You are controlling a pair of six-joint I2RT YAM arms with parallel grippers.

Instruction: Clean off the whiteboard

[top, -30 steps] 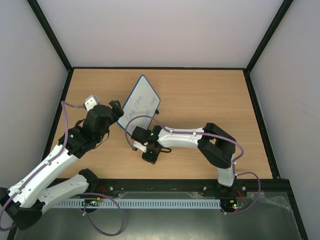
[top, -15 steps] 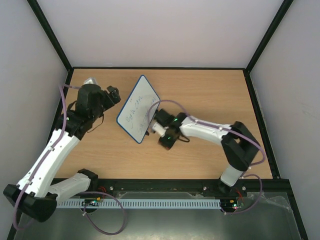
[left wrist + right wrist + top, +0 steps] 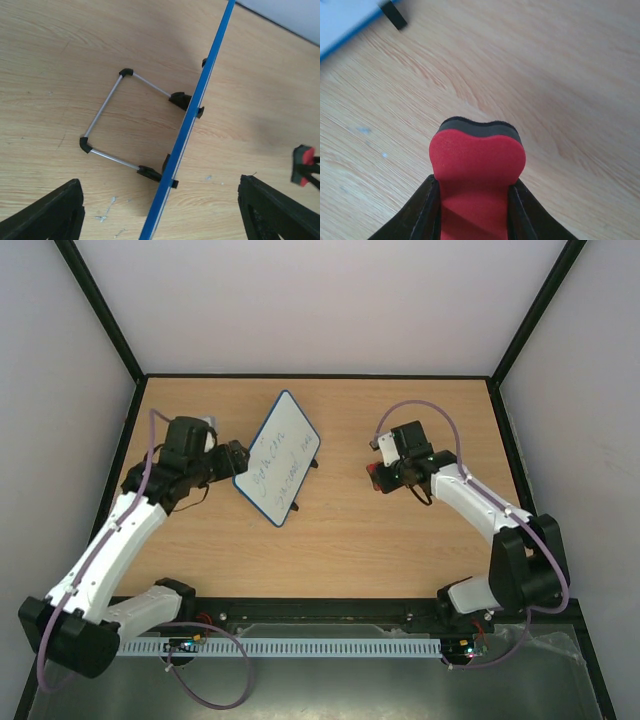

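The whiteboard (image 3: 280, 455) stands tilted on its wire stand (image 3: 107, 120), dark handwriting across its face. In the left wrist view its blue rim (image 3: 200, 95) runs edge-on between my fingers. My left gripper (image 3: 232, 456) (image 3: 159, 205) is open and straddles the board's left edge, with a gap on each side. My right gripper (image 3: 381, 478) (image 3: 476, 200) hovers to the right of the board, apart from it, shut on the red eraser (image 3: 477, 160) (image 3: 302, 161). One board corner (image 3: 342, 22) shows at the top left of the right wrist view.
The wooden table (image 3: 400, 550) is framed by black rails and white walls. Purple cables loop over both arms. The board's black foot (image 3: 395, 15) rests on the wood near the right gripper. A few pale flecks mark the wood (image 3: 107, 210).
My right arm has swung from the board's front out to the right, carrying the eraser. My left gripper lifted off toward the back, then returned to the board's left edge.
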